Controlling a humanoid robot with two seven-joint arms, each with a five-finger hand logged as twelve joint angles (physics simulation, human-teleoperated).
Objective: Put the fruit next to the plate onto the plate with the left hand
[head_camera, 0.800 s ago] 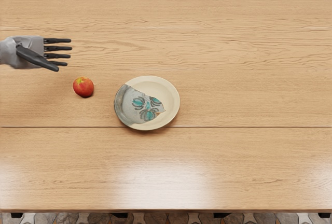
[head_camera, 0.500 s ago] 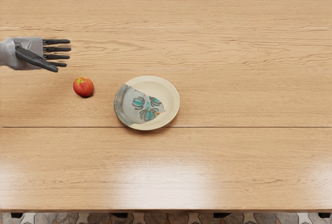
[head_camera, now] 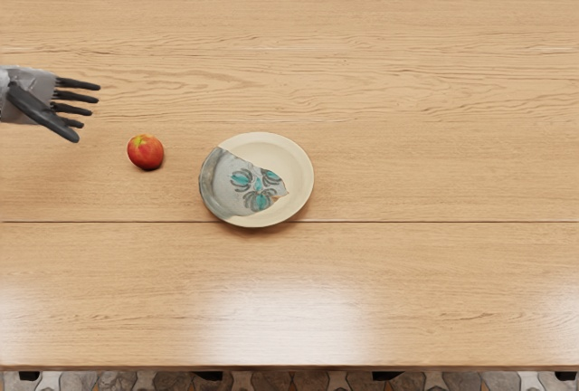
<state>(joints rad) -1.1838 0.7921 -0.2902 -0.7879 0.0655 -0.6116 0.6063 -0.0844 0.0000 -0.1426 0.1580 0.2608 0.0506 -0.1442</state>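
The left hand (head_camera: 41, 103), fingers spread and apparently empty, is apart from the apple (head_camera: 145, 151), which lies beside the plate (head_camera: 289, 160).

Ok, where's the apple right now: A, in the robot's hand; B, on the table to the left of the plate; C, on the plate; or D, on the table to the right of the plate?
B: the apple sits on the table left of the plate, not touching it, and the open left hand is well apart from it.
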